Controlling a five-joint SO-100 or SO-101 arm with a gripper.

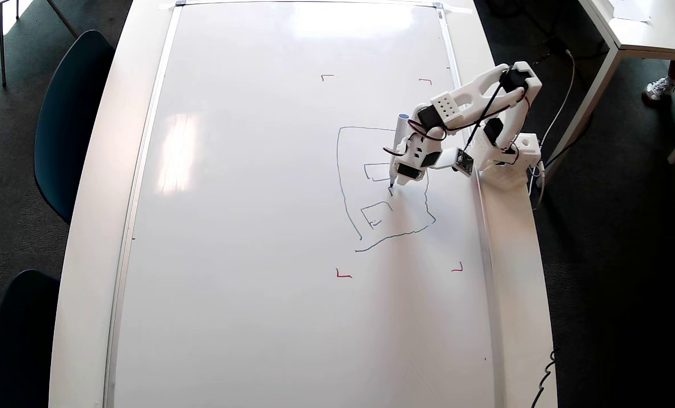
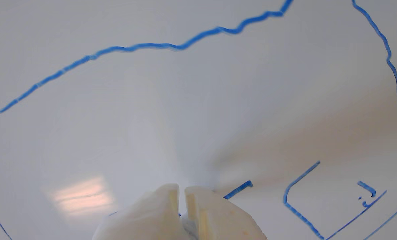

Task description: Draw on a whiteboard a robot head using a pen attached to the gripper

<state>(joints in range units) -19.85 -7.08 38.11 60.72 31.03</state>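
- Wrist view, nearest: the white 3D-printed plastic gripper (image 2: 182,213) enters from the bottom edge. Its two matte, layered jaws are pressed nearly together, with only a thin slit between them.
- The slim white pen (image 1: 397,148) with its blue cap end uppermost is mounted alongside the gripper, tilted. Its dark tip touches the board inside the drawing, just below the upper small rectangle.
- The robot head (image 1: 382,187) is a thin, wavering blue-line drawing: a lopsided square outline containing two small rectangles, the lower with a short mark inside.
- The glossy white rectangular whiteboard (image 1: 258,226), edged by a thin silver frame, bears the drawing in its right half between four small red corner marks (image 1: 343,275).
- The whiteboard lies flat on the smooth white worktop (image 1: 516,272); the arm's base stands on the right rim.
- Dark blue chairs (image 1: 68,113) stand at the left side.
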